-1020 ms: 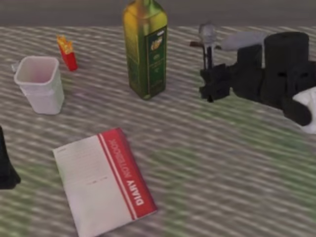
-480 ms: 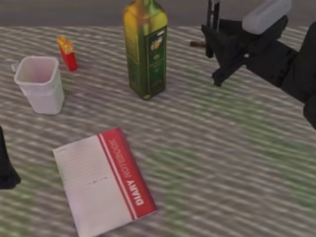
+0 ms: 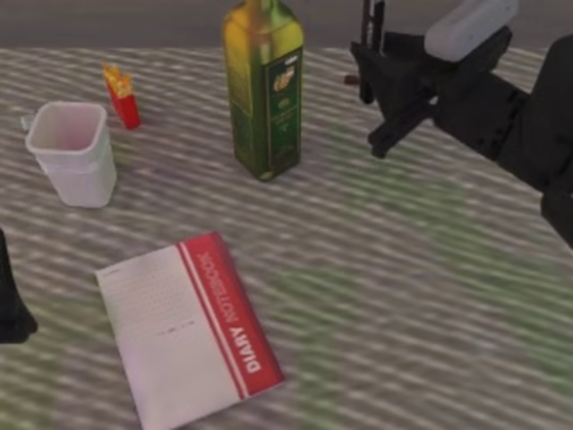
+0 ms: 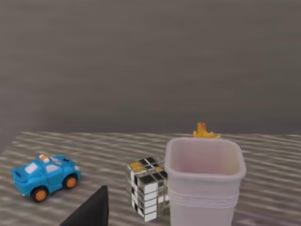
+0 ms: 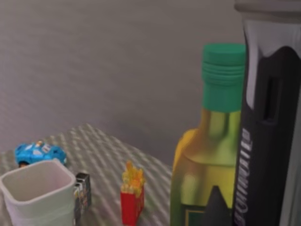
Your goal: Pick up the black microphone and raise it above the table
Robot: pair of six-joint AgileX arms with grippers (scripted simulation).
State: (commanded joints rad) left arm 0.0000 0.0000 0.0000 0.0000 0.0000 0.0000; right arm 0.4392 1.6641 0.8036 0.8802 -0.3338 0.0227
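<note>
The black microphone [image 3: 369, 20] hangs clear of the table [image 3: 403, 296], upright at the far right, with my right gripper [image 3: 372, 64] shut on its handle. Only a short length of black handle shows in the top view; the mesh head is cut off by the picture's top edge. In the right wrist view the microphone [image 5: 263, 141] fills the near side as a black body with a silver-grey band above, and one dark fingertip [image 5: 216, 207] sits beside it. My left gripper [image 3: 7, 309] stays parked at the table's left edge, open, with nothing in it.
A green bottle [image 3: 263, 85] stands just left of the raised gripper. A thin brown stick [image 3: 354, 81] lies behind the gripper. A white cup [image 3: 72, 152], a red fries box [image 3: 123, 96] and a diary notebook [image 3: 188, 327] are on the left half. A blue toy car [image 4: 44, 175] and a cube [image 4: 146, 188] sit beyond the cup.
My right gripper has risen off the table with the microphone and drifted slightly left. The mesh head has left the top view. The left arm has not moved.
</note>
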